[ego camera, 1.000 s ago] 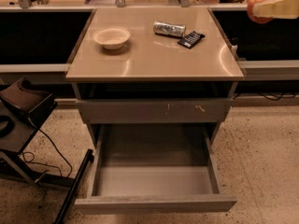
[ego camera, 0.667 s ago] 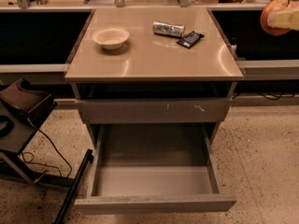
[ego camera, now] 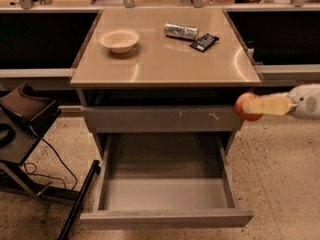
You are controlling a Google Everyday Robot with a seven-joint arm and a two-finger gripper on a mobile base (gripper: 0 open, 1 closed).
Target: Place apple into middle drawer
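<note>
The red-orange apple (ego camera: 243, 107) is held in my gripper (ego camera: 257, 105), whose pale fingers (ego camera: 270, 104) are shut on it. The gripper comes in from the right edge, level with the scratched drawer front, just off the cabinet's right front corner. The middle drawer (ego camera: 165, 195) is pulled out wide open below and to the left, its smooth gray floor bare. The apple hangs above and to the right of the drawer's right wall.
On the tan cabinet top (ego camera: 165, 64) stand a white bowl (ego camera: 119, 39), a silver can lying on its side (ego camera: 181, 31) and a dark packet (ego camera: 204, 42). A black stand with cables (ego camera: 25, 129) sits on the floor at left.
My gripper with the apple has come down from the upper right corner to beside the cabinet's right front, and a little left.
</note>
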